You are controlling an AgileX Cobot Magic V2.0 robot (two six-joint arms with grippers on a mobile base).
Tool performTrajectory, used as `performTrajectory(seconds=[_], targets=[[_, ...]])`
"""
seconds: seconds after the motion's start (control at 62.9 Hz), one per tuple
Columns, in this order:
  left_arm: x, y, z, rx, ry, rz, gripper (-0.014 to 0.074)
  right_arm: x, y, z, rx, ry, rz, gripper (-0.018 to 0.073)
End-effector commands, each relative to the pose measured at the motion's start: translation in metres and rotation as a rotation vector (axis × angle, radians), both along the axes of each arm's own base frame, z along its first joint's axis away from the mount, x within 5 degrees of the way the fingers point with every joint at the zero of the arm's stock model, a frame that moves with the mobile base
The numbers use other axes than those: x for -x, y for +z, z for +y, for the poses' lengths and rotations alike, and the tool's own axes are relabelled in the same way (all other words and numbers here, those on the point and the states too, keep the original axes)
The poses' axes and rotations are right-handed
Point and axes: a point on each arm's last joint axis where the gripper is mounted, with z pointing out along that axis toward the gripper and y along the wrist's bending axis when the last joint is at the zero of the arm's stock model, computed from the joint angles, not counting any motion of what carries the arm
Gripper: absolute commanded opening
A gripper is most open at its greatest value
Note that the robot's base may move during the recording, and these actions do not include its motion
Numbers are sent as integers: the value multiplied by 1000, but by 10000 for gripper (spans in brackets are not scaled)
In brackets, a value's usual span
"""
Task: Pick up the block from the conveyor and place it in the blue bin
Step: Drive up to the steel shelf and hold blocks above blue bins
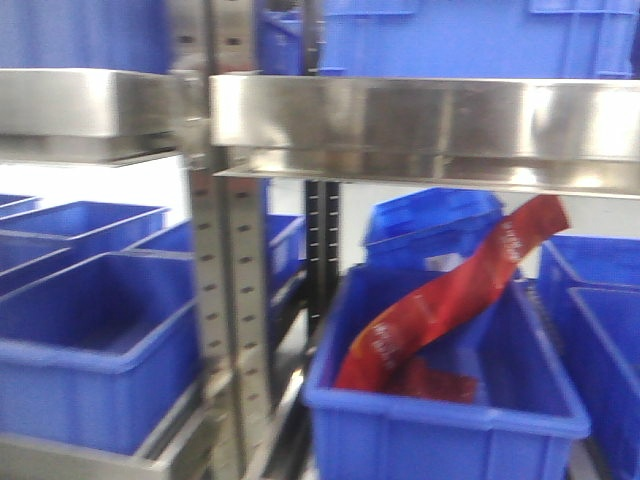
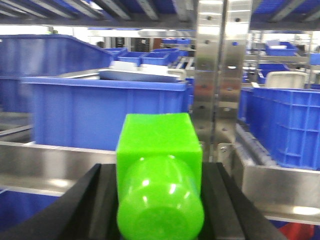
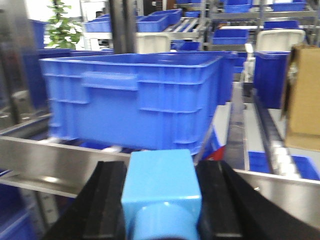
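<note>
Left wrist-mounted view: the left pincer (image 2: 160,172) is closed onto a green block (image 2: 160,142). Its black fingers (image 2: 95,200) press the block's two sides, and a rounded green stud faces the camera.
Green block, place: held low and central, on the near side of a steel rail (image 2: 50,165).
Edges ahead, left: a smooth blue bin (image 2: 100,115) stands behind that rail. Its rim shows higher in the view than the block's top edge, and a grey tray (image 2: 142,74) lies across the rim.
Room, left: a steel upright post (image 2: 215,75) rises just right of the block's line, with a ribbed blue bin (image 2: 287,125) beyond it.
Right wrist-mounted view: the right pincer (image 3: 161,167) is clamped on a light-blue block (image 3: 161,192), with a dark finger (image 3: 107,200) on each side.
Edges ahead, right: a handled blue bin (image 3: 135,105) sits behind a steel crossbar (image 3: 50,165) and fills the middle of the view.
Room, right: a narrow lane runs between that bin and a cardboard box (image 3: 302,95) at the right edge.
Exterior front-facing view: blurred. A steel shelf edge (image 1: 420,120) spans the top, and a perforated post (image 1: 225,300) stands left of centre.
Open bin: an open-topped blue bin (image 1: 440,415) at lower right holds a red packet (image 1: 450,300), which leans up over its far rim.
Left side: a deep blue bin (image 1: 90,380) sits on the lower shelf, with more bins behind it.
</note>
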Motion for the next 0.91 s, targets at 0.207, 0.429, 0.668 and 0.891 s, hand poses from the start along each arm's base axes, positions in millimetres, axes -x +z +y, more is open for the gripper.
performTrajectory(seconds=[0.207, 0.429, 0.668, 0.891], targets=[[1, 1, 0, 1, -4, -19, -111, 2, 5, 0, 6, 0, -31, -162], [1, 1, 0, 1, -4, -19, -111, 2, 5, 0, 6, 0, -31, -162], [1, 1, 0, 1, -4, -19, -111, 2, 5, 0, 6, 0, -31, -162], [1, 1, 0, 1, -4, -19, -111, 2, 5, 0, 6, 0, -31, -162]])
